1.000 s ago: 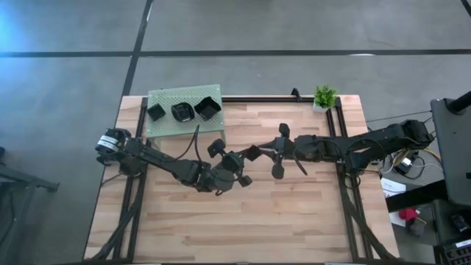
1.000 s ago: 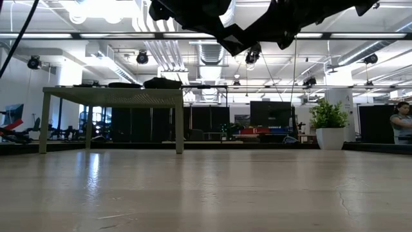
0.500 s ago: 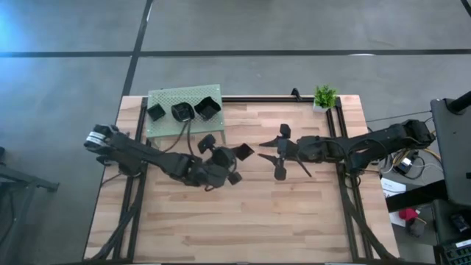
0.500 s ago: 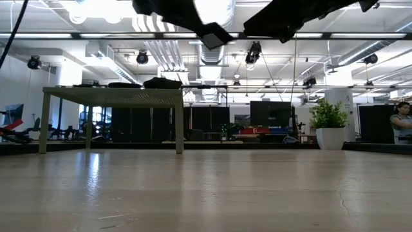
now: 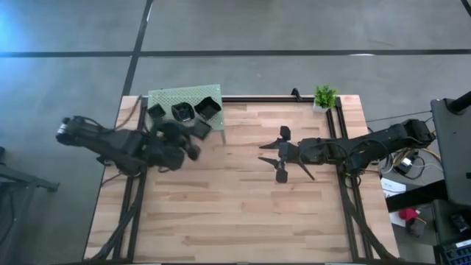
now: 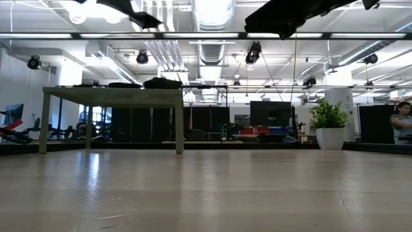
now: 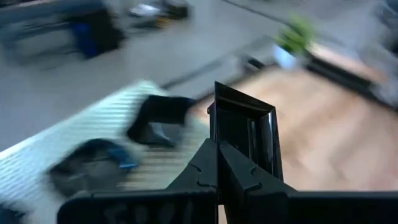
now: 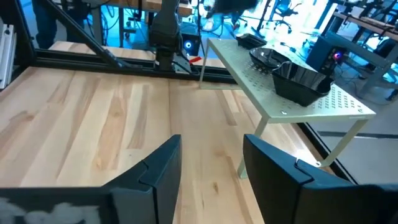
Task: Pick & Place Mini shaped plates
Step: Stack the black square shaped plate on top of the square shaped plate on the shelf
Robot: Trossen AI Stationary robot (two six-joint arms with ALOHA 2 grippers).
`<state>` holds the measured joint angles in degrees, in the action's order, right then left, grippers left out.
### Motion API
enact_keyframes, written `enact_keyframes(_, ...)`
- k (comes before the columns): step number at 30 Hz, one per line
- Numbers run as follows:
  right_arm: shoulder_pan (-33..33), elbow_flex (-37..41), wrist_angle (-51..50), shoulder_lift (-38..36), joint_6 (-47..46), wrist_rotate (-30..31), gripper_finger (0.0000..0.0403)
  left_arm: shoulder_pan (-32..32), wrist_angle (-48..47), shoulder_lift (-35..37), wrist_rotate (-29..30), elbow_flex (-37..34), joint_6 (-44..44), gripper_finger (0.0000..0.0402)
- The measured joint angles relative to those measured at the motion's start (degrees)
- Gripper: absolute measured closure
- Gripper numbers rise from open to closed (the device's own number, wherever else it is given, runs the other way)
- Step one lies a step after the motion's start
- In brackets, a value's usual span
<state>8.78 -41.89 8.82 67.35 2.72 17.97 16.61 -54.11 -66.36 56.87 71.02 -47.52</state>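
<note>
Toward ten o'clock on the wooden table (image 5: pixel 243 191), the left gripper (image 5: pixel 193 137) is hovering at the front edge of the green perforated platform (image 5: pixel 165 99), its fingers (image 7: pixel 214 171) pressed together and pinching an angular black mini plate (image 7: pixel 244 132) that is standing upright between them. On the platform, three more mini shaped plates are sitting in a row: a small square one (image 5: pixel 156 112) at the nine o'clock end, a round one (image 5: pixel 181 112) in the middle, and a larger square one (image 5: pixel 208 107) at the three o'clock end, close beside each other. Near the table's centre, slightly toward three o'clock, the right gripper (image 5: pixel 271 154) is hanging above bare wood with its fingers (image 8: pixel 163 171) partly open and nothing between them. At one o'clock, by the table's far edge, a small potted plant (image 5: pixel 324 96) is standing well apart from both arms. Across the room, in the low view, a person (image 6: pixel 403 122) is showing at the far three o'clock edge.
</note>
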Motion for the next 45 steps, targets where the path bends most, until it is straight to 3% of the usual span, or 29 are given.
enact_keyframes(3,0.0,0.0,0.0,0.0,-0.02,0.0,0.0234,0.08,-9.77,2.28,6.36,-0.02,-13.07,0.0401)
enact_keyframes(11,0.0,0.0,0.0,0.0,-0.13,-0.02,0.0234,-0.01,-36.17,3.03,9.85,-0.46,-46.63,0.0401)
enact_keyframes(23,0.0,0.0,-0.46,0.0,-1.07,-0.04,0.0236,-6.01,-35.93,8.59,6.68,-10.99,-50.24,0.0401)
enact_keyframes(34,0.0,0.0,-0.48,0.0,-1.22,-0.04,0.0236,-12.67,-35.9,15.76,6.44,-19.52,-55.66,0.0402)
enact_keyframes(45,0.0,0.0,-0.48,0.0,-1.03,-0.04,0.0236,-17.92,-33.63,17.65,7.95,-24.79,-60.54,0.0402)
